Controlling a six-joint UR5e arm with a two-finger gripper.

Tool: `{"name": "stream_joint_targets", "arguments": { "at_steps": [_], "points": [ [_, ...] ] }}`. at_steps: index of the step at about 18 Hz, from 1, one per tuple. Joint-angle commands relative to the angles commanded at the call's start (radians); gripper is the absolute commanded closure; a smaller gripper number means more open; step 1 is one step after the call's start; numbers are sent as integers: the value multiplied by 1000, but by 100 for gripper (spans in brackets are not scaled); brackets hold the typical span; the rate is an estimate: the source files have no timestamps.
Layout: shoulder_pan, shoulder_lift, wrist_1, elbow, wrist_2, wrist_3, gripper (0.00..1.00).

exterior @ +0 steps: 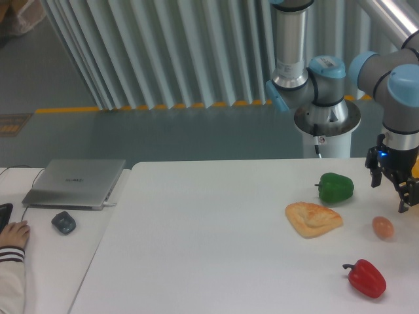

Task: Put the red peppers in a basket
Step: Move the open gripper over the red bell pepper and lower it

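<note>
The red pepper (366, 278) lies on the white table near its front right corner, glossy, with its dark stem pointing left. My gripper (389, 193) hangs at the right edge of the view, well behind the pepper and above the table. It is open, and nothing is between its fingers (374, 177). Only a small yellow-orange sliver of the basket (415, 171) shows at the right edge, just behind the gripper.
A green pepper (336, 187) and a flat tan bread piece (313, 218) lie left of the gripper, and a small brownish egg (383, 227) lies between the gripper and the red pepper. At the far left are a laptop (74, 182), a mouse (63, 222) and a person's hand (13, 233).
</note>
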Motion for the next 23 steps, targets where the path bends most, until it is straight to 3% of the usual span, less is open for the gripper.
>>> {"name": "stream_joint_targets", "arguments": {
  "at_steps": [2, 5, 7, 12, 19, 23],
  "points": [
    [-30, 0, 3, -9, 2, -148, 0],
    [-86, -41, 43, 60, 5, -308, 0],
    [-92, -58, 43, 98, 31, -483, 0],
    [-92, -72, 52, 106, 35, -722, 0],
    [-144, -127, 225, 97, 51, -999, 0],
    [-152, -146, 227, 115, 77, -1163, 0]
  ]
}}
